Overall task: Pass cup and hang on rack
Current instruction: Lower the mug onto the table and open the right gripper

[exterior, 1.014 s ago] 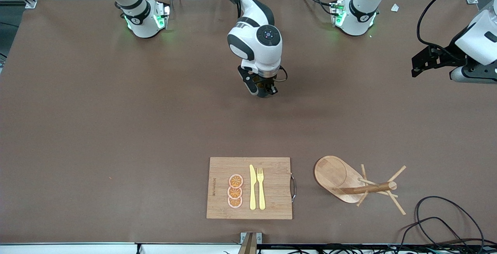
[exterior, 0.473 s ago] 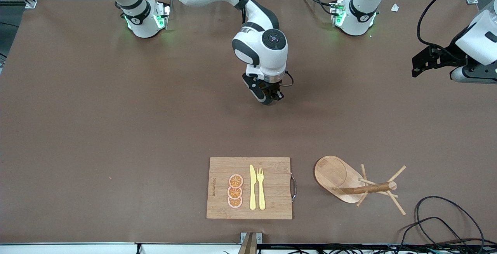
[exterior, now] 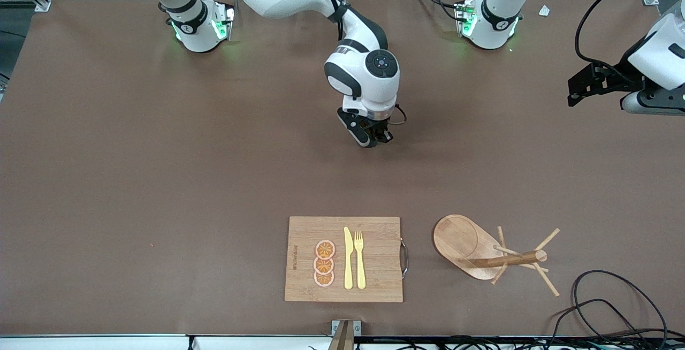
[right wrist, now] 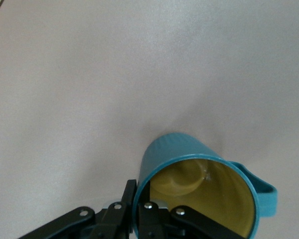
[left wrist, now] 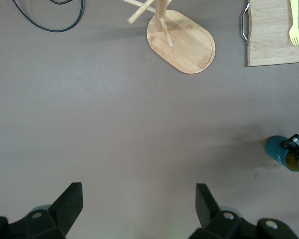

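The teal cup (right wrist: 182, 154) with a yellow inside hangs tilted from my right gripper (right wrist: 138, 193). The gripper is shut on the cup's rim, one finger outside the wall and one inside, and the handle (right wrist: 261, 188) points away from the fingers. In the front view this gripper (exterior: 374, 137) is low over the table's middle and hides the cup. I cannot tell whether the cup (left wrist: 281, 153) touches the table. The wooden rack (exterior: 460, 240) stands near the front edge, toward the left arm's end. My left gripper (left wrist: 138, 201) waits open and high, with nothing between its fingers.
A bamboo cutting board (exterior: 374, 259) lies beside the rack (left wrist: 189, 47), toward the right arm's end. It carries a yellow knife (exterior: 348, 259), a fork (exterior: 359, 259) and three orange slices (exterior: 324, 263). Black cable (exterior: 604, 296) loops near the front corner at the left arm's end.
My right arm has carried the cup toward the front camera and slightly toward the left arm's end of the table. The left arm has not moved.
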Tool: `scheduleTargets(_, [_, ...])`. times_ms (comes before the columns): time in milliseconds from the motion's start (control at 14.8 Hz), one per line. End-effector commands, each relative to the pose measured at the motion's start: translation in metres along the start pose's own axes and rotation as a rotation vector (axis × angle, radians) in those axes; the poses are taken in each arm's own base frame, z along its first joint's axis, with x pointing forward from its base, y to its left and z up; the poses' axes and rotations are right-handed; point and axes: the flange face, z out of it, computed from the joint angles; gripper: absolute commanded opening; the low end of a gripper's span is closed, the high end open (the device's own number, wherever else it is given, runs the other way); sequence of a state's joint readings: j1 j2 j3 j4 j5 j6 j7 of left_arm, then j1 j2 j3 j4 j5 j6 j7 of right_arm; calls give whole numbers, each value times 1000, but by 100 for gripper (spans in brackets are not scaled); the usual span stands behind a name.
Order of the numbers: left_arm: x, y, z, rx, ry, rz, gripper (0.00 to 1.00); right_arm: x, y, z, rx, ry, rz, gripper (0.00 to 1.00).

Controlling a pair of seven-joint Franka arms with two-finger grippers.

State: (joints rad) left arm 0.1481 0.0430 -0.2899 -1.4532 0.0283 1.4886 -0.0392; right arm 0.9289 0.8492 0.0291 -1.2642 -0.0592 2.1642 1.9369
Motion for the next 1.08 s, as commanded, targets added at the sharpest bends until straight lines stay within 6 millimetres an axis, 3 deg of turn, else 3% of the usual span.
scheduleTargets(0, [1,-2,-4,13,2,11,100,6,-7,-4,3,9,-7,56])
scheduleTargets(135, [1,-1,-5,12,4,4,100,11,-8,-4,-1,7,-3,79])
scheduleTargets(203, [1,1,-5,12,4,6,100,13,-8,-6,-11,7,-4,100])
scheduleTargets(405, [3,5,-3,10,0,9,100,9,-9,-29,-41,9,-29,100])
scheduleTargets(608, [3,6,-2,9,-2,11,100,14,-11,-77,-86,23,-35,100])
scheduleTargets(676, [3,8,-3,10,0,23,100,21,-9,-88,-129,38,-82,100])
scheduleTargets(878, [3,11,-3,11,2,24,100,58,-7,-147,-175,38,-245,100])
scheduleTargets(1014, [1,32,-4,18,3,43,100,74,-9,-176,-137,34,-220,100])
